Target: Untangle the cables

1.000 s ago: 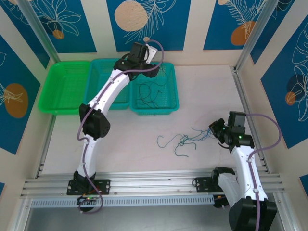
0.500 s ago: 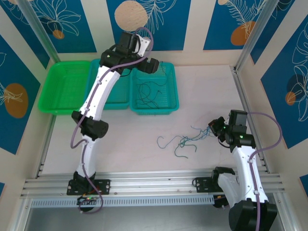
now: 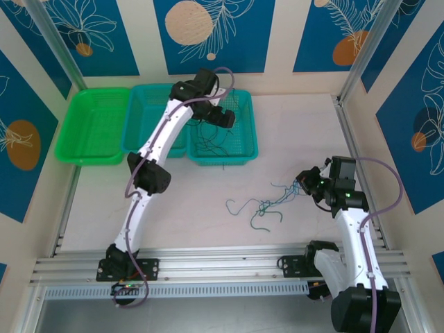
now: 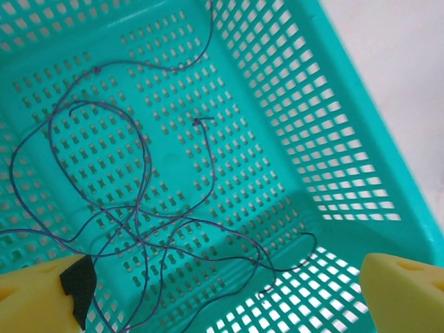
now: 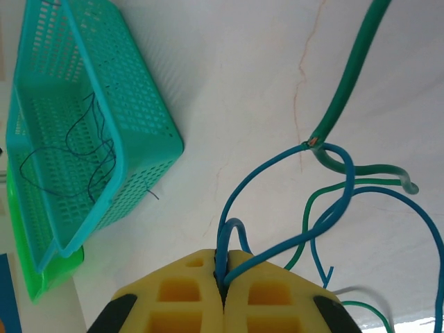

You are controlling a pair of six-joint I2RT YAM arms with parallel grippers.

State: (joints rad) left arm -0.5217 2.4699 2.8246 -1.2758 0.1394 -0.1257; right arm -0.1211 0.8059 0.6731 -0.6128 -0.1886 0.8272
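A loose tangle of green and teal-blue cables [image 3: 267,206] lies on the white table, right of centre. My right gripper [image 3: 303,182] is at the tangle's right end. In the right wrist view it [image 5: 225,276] is shut on a blue cable [image 5: 258,173], which loops out beside a thick green cable [image 5: 355,76]. Thin dark cables [image 3: 211,142] lie coiled in the right teal basket [image 3: 251,132]. My left gripper [image 3: 223,116] hangs above them. Seen from the left wrist, it [image 4: 222,305] is open with nothing between its yellow fingers [image 4: 406,288], over the dark cables [image 4: 208,156].
A second teal basket [image 3: 149,104] and a green basket [image 3: 94,125] stand in a row to the left along the back wall. An aluminium rail [image 3: 222,263] runs along the near edge. Walls and a metal post [image 3: 347,97] close the right side.
My left gripper has opened wider and moved toward the near edge and down over the right teal basket. My right gripper has pulled the blue cable slightly up and left, shifting the tangle.
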